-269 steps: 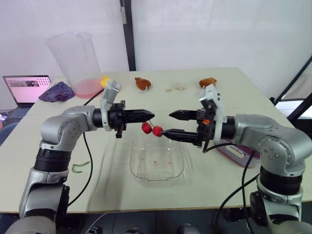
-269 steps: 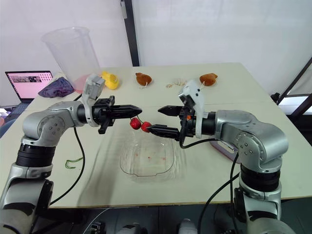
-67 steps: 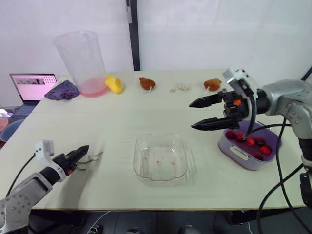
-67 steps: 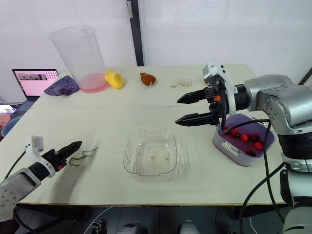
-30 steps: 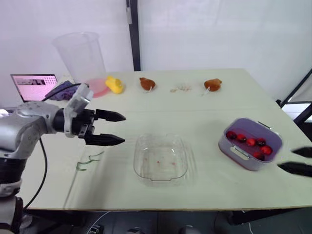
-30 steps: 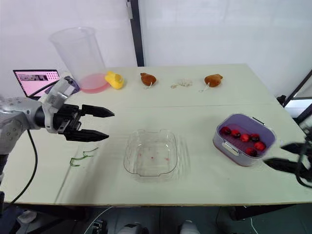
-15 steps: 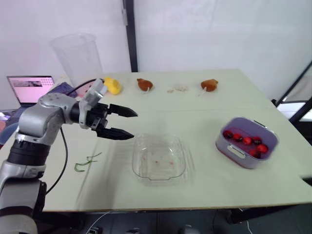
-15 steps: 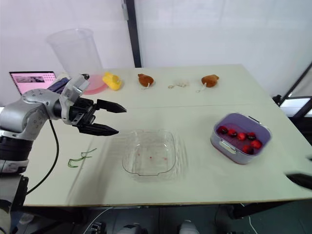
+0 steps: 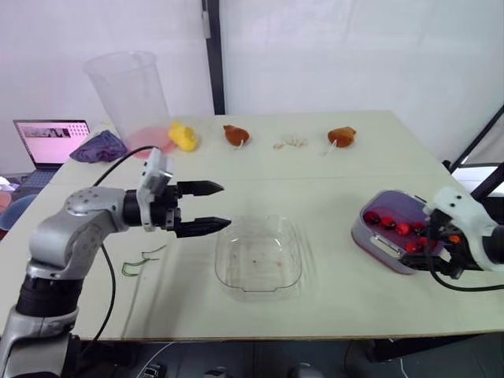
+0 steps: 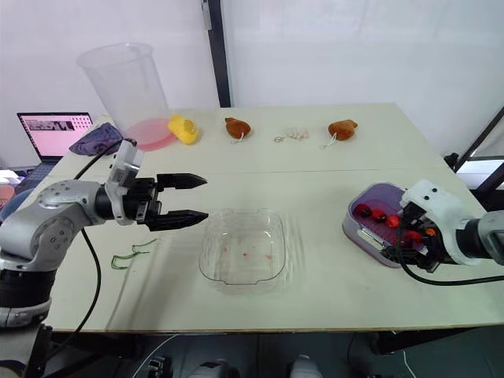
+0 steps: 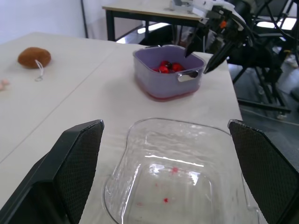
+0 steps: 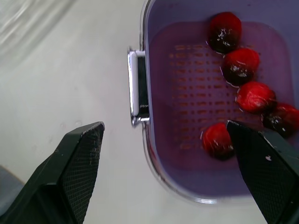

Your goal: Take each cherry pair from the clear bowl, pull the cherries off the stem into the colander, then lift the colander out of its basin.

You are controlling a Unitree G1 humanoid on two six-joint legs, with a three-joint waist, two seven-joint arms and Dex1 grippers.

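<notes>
R claw [image 12: 164, 125] back, colander [image 10: 357, 227] part-hidden behind it.

I see the clear bowl [image 9: 258, 256] upright, flecked with red juice. Well to its right, the purple colander [image 12: 187, 70] sits in its basin [image 11: 161, 94], holding several red cherries [image 12: 254, 95].

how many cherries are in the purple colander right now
6 cherries in the purple colander: four in a line along one wall, one apart from them. The right pincer hides the other.
</notes>
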